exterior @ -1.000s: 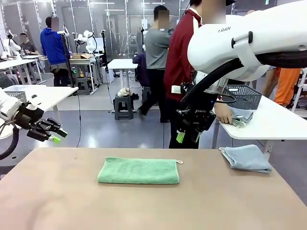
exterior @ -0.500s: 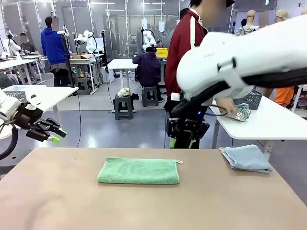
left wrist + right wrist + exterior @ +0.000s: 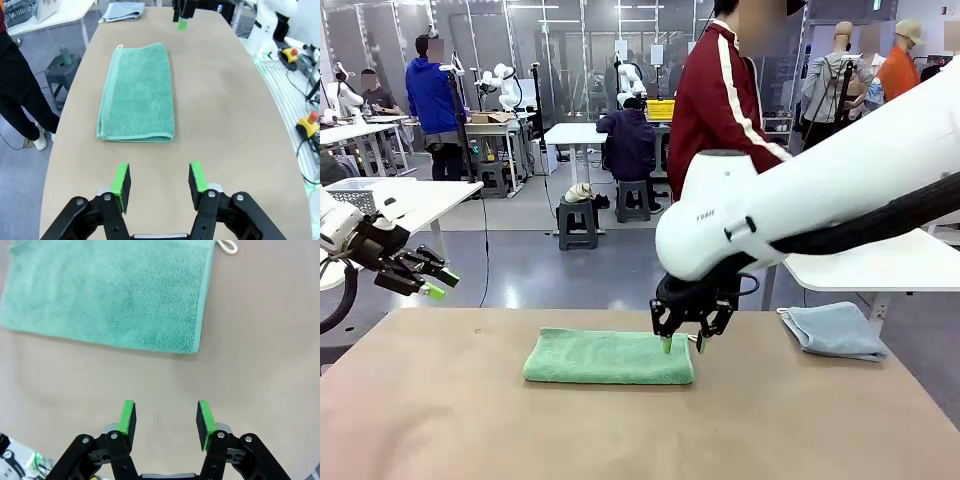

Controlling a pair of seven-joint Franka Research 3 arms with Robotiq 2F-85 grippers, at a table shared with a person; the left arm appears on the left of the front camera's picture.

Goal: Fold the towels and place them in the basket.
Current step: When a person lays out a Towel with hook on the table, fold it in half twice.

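stretching over the tan counter [image 3: 440, 420], the white right arm [image 3: 820, 190] is hanging its right end effector [image 3: 683, 345] just above the right-hand edge of a sea-green towel [image 3: 608, 357], which is lying folded flat in the middle of the counter. a grey-blue towel [image 3: 835, 330] is lying rumpled at the counter's far right corner, and what looks like the basket [image 3: 16, 10] is sitting on a white side table beyond it. both end effectors are standing partly open and holding nothing, with the left end effector [image 3: 432, 283] hovering by the counter's left end. a pinch at this edge is risking catching only the top layer and peeling the fold open, or dragging the whole towel askew. a white loop [image 3: 226, 246] is showing at the towel's corner, carrying no print, and the small lettering on the arm is proving too faint to read.
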